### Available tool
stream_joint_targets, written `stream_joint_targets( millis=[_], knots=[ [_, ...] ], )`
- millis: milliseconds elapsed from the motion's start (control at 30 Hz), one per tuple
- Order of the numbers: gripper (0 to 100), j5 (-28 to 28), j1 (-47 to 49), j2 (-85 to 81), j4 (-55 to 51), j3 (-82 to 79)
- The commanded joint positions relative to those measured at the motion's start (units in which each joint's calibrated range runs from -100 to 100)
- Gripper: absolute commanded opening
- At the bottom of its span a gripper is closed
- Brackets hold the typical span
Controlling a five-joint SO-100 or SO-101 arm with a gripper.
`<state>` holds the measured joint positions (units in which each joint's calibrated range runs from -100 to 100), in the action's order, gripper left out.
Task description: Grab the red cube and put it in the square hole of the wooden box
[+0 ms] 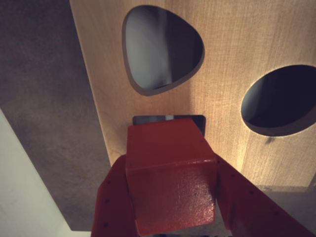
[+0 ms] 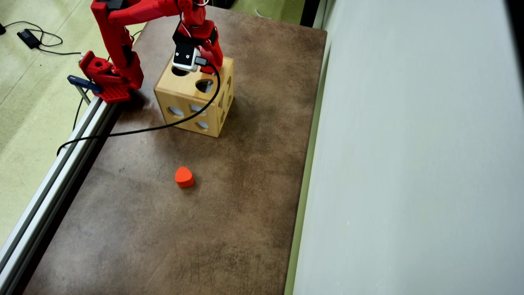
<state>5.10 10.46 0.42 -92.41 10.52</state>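
Red cube [image 1: 170, 185] sits clamped between the two red fingers [image 1: 111, 207] of the gripper [image 1: 173, 212] in the wrist view, one finger on each side face, so the pincer is pinching the cube. Cube is tilted a bit, its top face and one front face both showing. It hangs right over the square hole [image 1: 168, 119]; only a thin dark strip of that hole shows past the cube's far edge. Can't tell if the cube's bottom has entered the hole or only touches the rim.

Square hole is cut in the top face of the wooden box [image 1: 232, 74], same face as the rounded teardrop hole [image 1: 160, 47] further up in the wrist view and the round hole [image 1: 281, 98] at right. Both are dark inside.

In the overhead view the wooden box [image 2: 186, 98] stands on the brown table [image 2: 245, 184], near the arm base [image 2: 110, 78], with more cut-outs on its side faces. The arm [image 2: 123, 16] reaches over the box top, with the white wrist camera [image 2: 185, 57] above it and a black cable [image 2: 135, 130] trailing off toward the left edge. Cube and gripper tips are hidden under the wrist there.

Orange rounded block [image 2: 184, 177] lies on the table, well apart from the box, toward the bottom of the view. A metal rail [image 2: 53, 180] runs along the table's left edge.
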Motion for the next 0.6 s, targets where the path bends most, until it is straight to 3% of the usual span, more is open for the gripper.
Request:
stream_joint_targets(
  millis=[0,567],
  knots=[
    [1,0.15,-0.2,-1.66,-0.19,0.21],
    [1,0.2,-0.28,-1.06,-1.96,-5.51]
  ],
)
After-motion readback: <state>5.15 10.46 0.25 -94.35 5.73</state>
